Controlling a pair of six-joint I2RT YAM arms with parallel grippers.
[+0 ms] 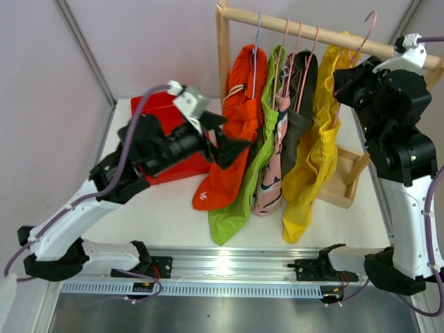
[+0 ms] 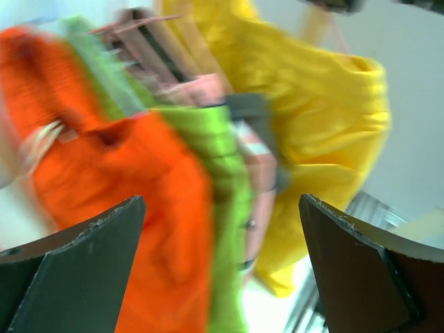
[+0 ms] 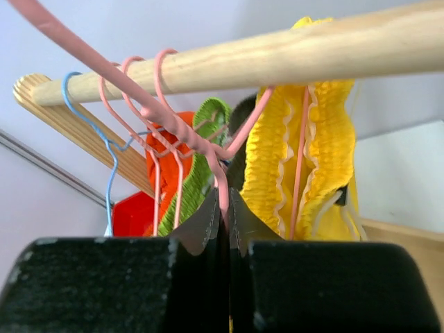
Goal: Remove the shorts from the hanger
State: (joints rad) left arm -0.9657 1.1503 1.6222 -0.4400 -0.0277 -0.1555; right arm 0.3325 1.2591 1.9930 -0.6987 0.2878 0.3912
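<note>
Under the rail [image 1: 243, 15], shorts [image 1: 274, 173] vertical

A robot lab cell: plain panel walls [image 1: 41, 83], a white table [image 1: 173, 215], an aluminium mounting rail [image 1: 229, 262].

Pale lilac walls [image 1: 139, 41]; white table [image 1: 166, 208]; aluminium rail [image 1: 229, 267] along near edge; wooden rack [image 1: 222, 55] behind.
</note>
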